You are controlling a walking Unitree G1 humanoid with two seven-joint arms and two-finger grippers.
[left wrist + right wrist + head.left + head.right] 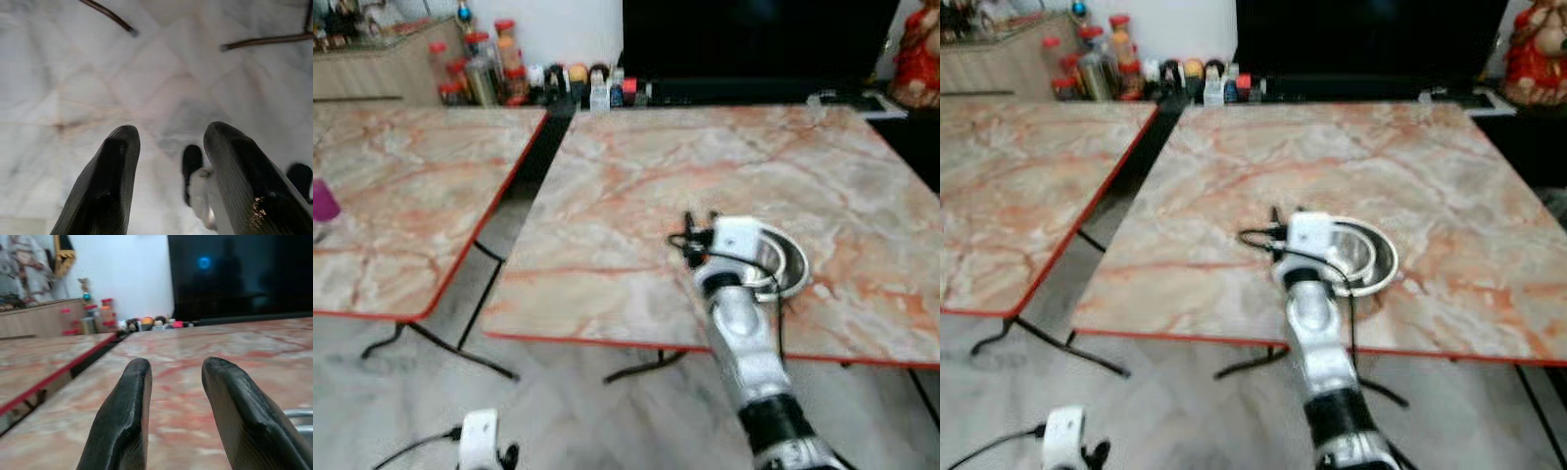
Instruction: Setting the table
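While the left gripper (168, 181) hangs parted over the floor, the right gripper (176, 406), fingers apart and empty, sits beside the steel bowl (773, 257) near the table's (626, 176) front edge.

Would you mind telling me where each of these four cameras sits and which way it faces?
Left eye view: on the head, looking forward and down at two marble tables; right arm reaches to a steel bowl.
Right eye view: same head, same scene, same bowl.
Left wrist view: on the idle left arm, facing the floor past the open left gripper.
Right wrist view: low over the table, looking along the open right gripper toward the jars; the bowl's rim shows beside it.
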